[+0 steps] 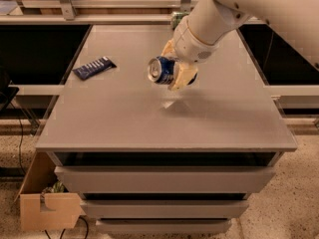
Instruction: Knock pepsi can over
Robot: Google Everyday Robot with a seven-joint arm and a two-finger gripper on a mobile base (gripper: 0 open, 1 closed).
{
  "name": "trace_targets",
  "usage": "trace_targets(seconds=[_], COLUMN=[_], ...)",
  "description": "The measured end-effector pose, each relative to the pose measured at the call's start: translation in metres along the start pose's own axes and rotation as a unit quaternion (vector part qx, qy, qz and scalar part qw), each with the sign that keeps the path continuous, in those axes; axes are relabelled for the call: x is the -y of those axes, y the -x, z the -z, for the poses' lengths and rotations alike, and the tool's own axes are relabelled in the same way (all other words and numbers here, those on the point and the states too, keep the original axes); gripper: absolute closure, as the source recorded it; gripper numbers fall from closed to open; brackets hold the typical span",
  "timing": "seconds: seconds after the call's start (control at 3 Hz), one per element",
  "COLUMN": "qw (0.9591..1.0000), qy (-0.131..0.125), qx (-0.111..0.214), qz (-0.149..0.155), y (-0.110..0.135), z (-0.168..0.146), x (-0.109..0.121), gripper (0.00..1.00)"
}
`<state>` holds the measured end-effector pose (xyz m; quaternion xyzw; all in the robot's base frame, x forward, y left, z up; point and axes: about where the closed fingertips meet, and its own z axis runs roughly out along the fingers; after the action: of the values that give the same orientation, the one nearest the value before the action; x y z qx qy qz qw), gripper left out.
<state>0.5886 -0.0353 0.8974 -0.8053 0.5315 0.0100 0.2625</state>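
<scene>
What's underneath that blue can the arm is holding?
Only bare grey table and a faint shadow. The pepsi can hangs tilted above it, clamped in the gripper, which covers the can's middle.

No lettering is legible on the small dark blue metal can (160, 70), clamped tilted in the end effector (174, 66) above the grey counter (124, 118)
</scene>
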Motion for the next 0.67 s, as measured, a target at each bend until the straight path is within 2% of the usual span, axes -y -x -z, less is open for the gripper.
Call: trace_targets(seconds=[0.33,0.67], qw=[0.9959,0.9878], qy=[0.025,0.055], qx=[-0.074,-0.123], qz=[0.045,0.078], y=[-0.006,-0.012], z=[-0.009,-0.014], x=[-0.014,-0.024], gripper=[1.0,1.0])
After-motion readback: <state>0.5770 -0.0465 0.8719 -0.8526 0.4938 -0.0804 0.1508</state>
